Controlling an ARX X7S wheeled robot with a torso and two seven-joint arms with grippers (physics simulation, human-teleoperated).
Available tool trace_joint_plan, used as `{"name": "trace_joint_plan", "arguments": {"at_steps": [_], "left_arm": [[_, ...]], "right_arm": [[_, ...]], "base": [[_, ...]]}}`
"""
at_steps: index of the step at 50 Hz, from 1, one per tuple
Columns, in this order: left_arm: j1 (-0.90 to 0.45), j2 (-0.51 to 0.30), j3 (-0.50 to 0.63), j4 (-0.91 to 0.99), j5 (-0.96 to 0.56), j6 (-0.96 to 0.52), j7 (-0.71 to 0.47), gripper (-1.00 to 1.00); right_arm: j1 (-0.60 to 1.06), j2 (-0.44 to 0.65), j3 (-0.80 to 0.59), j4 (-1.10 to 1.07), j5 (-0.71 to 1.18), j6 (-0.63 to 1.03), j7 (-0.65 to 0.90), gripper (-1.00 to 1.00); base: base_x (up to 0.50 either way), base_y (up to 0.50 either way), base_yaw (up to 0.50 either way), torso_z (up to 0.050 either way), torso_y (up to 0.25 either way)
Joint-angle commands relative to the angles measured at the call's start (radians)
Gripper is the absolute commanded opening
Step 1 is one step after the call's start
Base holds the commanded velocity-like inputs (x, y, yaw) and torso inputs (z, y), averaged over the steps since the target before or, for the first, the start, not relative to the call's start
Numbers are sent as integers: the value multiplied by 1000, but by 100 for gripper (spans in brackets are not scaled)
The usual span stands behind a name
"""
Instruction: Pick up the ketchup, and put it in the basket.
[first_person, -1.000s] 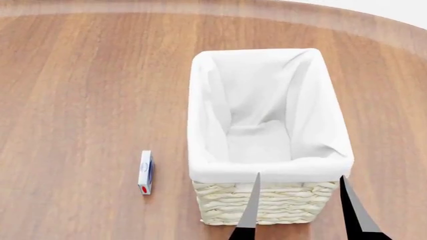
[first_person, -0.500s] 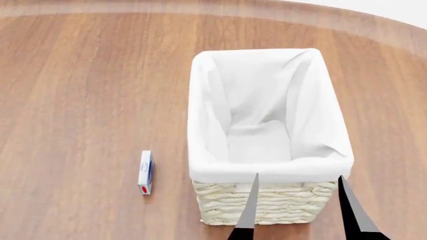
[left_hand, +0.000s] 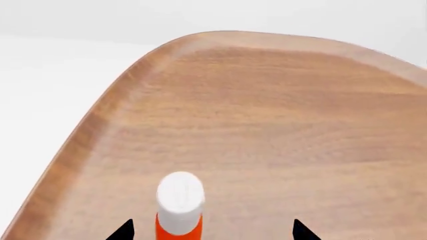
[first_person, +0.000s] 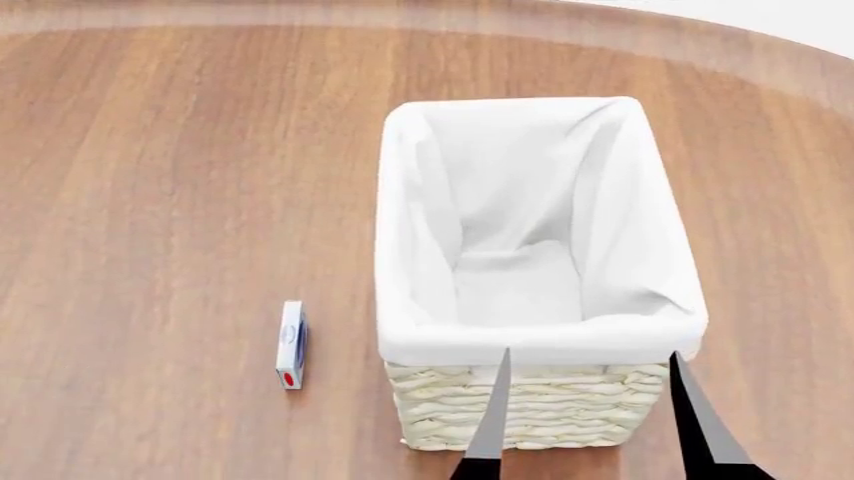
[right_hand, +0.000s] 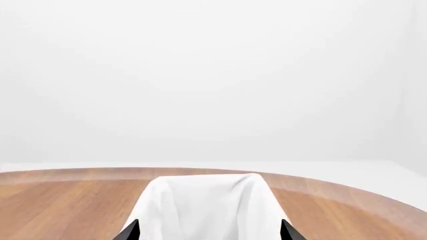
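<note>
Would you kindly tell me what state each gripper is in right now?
Left gripper: open, its tips either side of the ketchup, not closed on it.
Right gripper: open, holding nothing, in front of the basket.

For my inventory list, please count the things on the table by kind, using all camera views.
Basket: 1
Ketchup bottle: 1
Small box: 1
Total: 3

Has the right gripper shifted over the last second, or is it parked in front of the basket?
Yes, slightly. In the head view the right gripper has drifted a little toward the left against the basket, which hasn't moved.
</note>
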Motion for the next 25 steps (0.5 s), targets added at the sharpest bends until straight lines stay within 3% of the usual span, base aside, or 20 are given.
{"name": "trace_joint_plan", "arguments": {"at_steps": [1, 25], "left_arm": [[-11, 4, 5, -85, 37, 53, 81, 100], [-25, -25, -36, -225, 49, 120, 108, 100]], "right_arm": [[4, -17, 17, 3, -17, 10, -29, 100], [8, -9, 7, 8, -11, 6, -21, 100]], "base": [[0, 0, 0, 0, 0], [0, 0, 0, 0, 0]]}}
